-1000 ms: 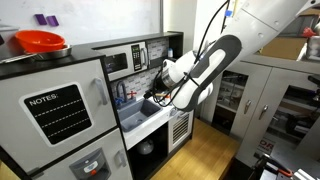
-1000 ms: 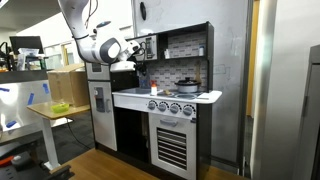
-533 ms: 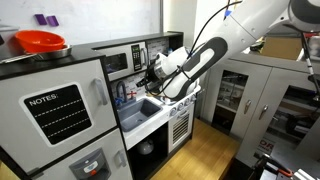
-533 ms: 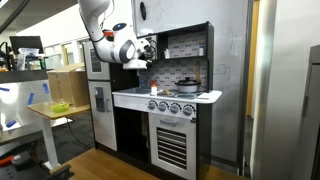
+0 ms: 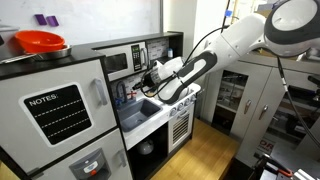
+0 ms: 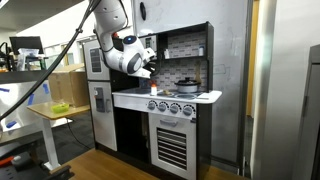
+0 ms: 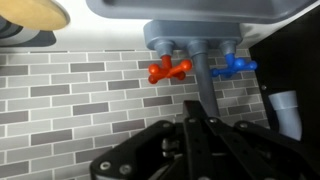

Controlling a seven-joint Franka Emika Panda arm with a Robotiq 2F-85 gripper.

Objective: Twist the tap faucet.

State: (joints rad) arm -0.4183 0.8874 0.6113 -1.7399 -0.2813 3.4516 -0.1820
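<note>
In the wrist view the tap faucet (image 7: pixel 204 82) is a thin grey spout on a grey base. A red handle (image 7: pixel 168 69) and a blue handle (image 7: pixel 232 66) flank it against the brick wall. My gripper (image 7: pixel 197 108) is shut, its two black fingers pressed together, with the spout running just behind their tips. I cannot tell whether they touch it. In both exterior views the gripper (image 5: pixel 150 77) (image 6: pixel 150 68) hangs over the back of the grey sink (image 5: pixel 140 113) of the toy kitchen. The tap is visible beside the gripper in one of them.
The toy kitchen has a stove with a pot (image 6: pixel 187 87) and round knobs (image 6: pixel 165 106) beside the sink. An upper shelf (image 5: pixel 130 58) sits close above my gripper. A red bowl (image 5: pixel 40 42) rests on the toy fridge. A wooden table (image 6: pixel 50 112) and metal cabinets (image 5: pixel 250 95) stand nearby.
The jaws have gone from open to shut. The arm has moved in toward the back wall and the tap.
</note>
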